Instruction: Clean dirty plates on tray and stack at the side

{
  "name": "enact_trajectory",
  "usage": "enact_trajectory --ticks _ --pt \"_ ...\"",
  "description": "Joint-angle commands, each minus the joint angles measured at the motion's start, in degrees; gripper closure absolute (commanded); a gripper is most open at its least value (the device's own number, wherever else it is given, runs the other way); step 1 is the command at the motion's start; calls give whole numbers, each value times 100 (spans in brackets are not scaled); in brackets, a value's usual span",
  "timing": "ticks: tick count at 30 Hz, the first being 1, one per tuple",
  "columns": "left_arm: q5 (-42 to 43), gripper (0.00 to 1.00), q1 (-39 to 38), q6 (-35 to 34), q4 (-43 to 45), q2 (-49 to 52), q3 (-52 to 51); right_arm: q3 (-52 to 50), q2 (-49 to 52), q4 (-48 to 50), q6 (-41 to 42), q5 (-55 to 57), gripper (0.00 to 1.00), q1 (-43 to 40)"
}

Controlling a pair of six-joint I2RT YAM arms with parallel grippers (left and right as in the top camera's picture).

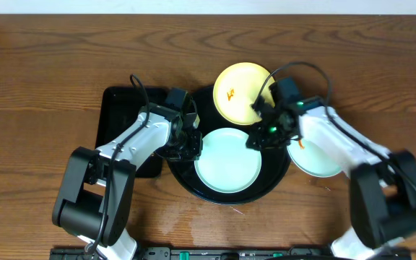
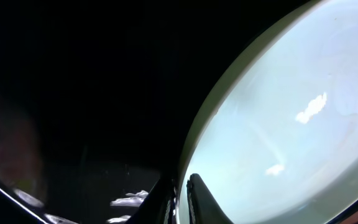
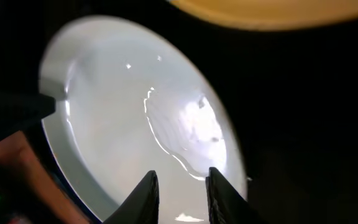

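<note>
The round black tray (image 1: pixel 185 179) holds a mint-white plate (image 1: pixel 227 162). My left gripper (image 1: pixel 193 144) is shut on this plate's left rim; the left wrist view shows its jaws (image 2: pixel 182 196) pinching the edge of the plate (image 2: pixel 278 124). My right gripper (image 1: pixel 260 137) hovers over the same plate's right side, open with nothing in it (image 3: pixel 182 186), and the plate (image 3: pixel 123 112) below shines wet. A yellow plate (image 1: pixel 240 94) with an orange smear lies on the tray's far rim. A second mint-white plate (image 1: pixel 320 159) lies on the table to the right, partly under my right arm.
A rectangular black tray (image 1: pixel 118 123) lies left of the round one, under my left arm. The wooden table (image 1: pixel 49 65) stretches around both. A wet patch (image 1: pixel 193 224) marks the wood near the front edge.
</note>
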Motion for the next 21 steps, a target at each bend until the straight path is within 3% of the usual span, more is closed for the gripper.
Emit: enact_trajectory --ticks 1,9,16,21 --pt "55 89 -13 -24 37 37 -44 11 -251 -46 -520 608 75 -142" --pt "57 89 -13 -26 122 37 -44 -44 409 22 -708 538 75 -131" --pt "57 89 -15 -26 179 37 -44 -44 1099 122 -1473 -570 76 -131" --pt "57 89 -15 -24 199 37 -44 -44 1283 260 -1950 -1349 93 -133"
